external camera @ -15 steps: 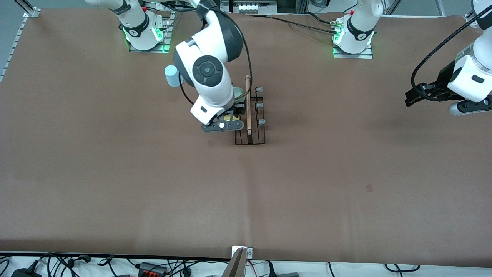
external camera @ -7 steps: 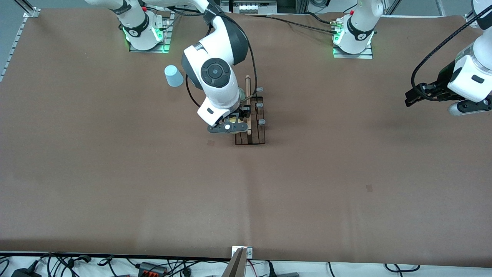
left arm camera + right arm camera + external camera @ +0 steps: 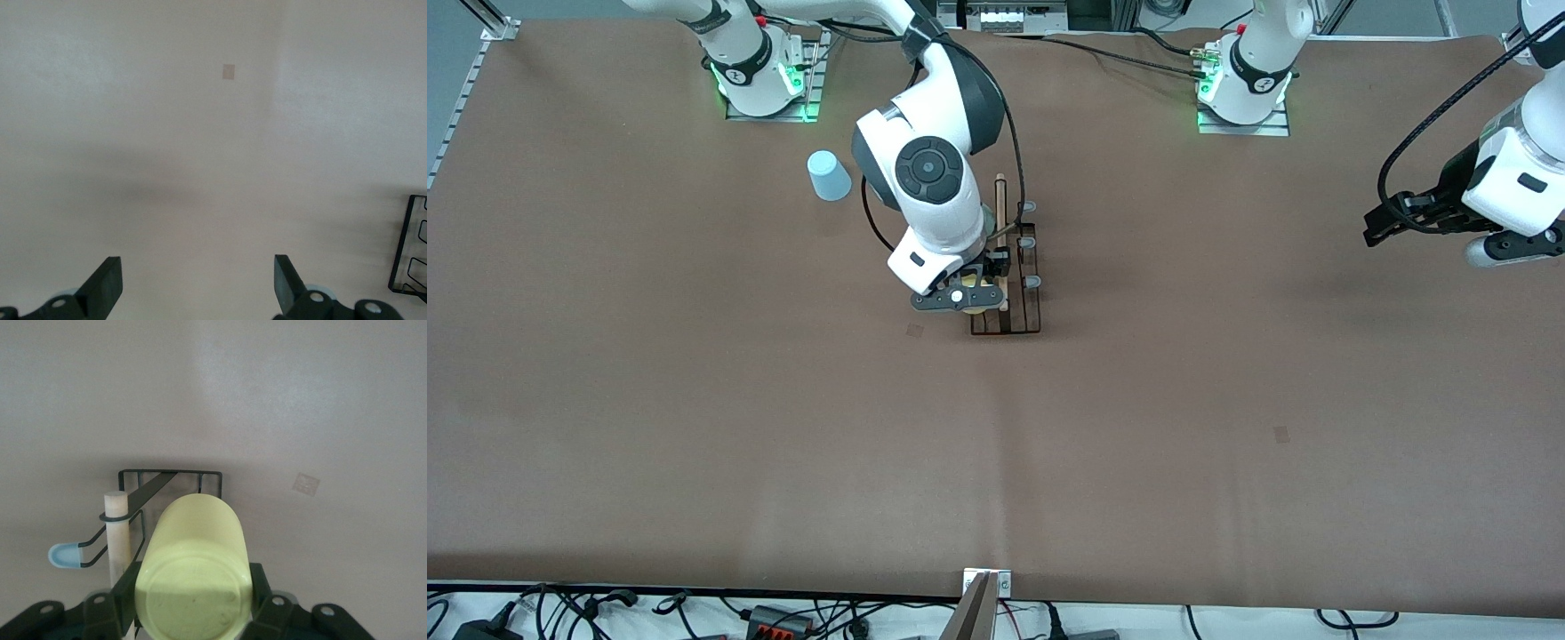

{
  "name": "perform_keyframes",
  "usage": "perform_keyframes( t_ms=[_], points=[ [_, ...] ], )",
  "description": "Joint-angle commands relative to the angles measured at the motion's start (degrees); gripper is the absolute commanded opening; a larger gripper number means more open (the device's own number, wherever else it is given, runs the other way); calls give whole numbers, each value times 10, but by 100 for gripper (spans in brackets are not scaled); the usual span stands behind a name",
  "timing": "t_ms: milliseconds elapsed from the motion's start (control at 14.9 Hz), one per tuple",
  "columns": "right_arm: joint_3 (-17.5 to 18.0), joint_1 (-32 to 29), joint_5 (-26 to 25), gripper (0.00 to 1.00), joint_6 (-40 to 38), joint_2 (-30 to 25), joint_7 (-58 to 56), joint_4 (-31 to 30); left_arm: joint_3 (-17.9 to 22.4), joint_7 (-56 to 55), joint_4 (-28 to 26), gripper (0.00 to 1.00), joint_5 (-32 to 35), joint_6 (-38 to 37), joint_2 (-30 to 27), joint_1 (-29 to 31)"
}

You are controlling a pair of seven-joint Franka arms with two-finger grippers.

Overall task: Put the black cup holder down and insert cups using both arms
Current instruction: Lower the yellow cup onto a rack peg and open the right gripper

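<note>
The brown paper-covered table (image 3: 694, 427) bears little. The right arm (image 3: 929, 169) reaches out from its base and bends down over the black cup holder (image 3: 1009, 302), a thin wire rack with a pale wooden rod handle (image 3: 1001, 253) and grey-tipped pegs (image 3: 1031, 282). The right gripper (image 3: 193, 603) pinches the smooth, tapered yellow cup (image 3: 193, 573) above the rack's right-arm side. The left arm (image 3: 1516, 169) waits over the table's left-arm end, its left gripper (image 3: 197, 290) spread wide. The light blue cup (image 3: 829, 175) stands upside down at ten o'clock from the rack.
</note>
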Motion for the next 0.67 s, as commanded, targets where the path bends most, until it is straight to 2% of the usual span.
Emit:
perform_keyframes(
  t_ms=[0, 605],
  points=[
    [-5, 9, 0, 27, 8, 2, 8, -5, 0, 9, 9, 100, -10, -10, 0, 4],
    [-5, 10, -1, 27, 8, 7, 7, -6, 4, 10, 9, 100, -10, -10, 0, 5]
  ],
)
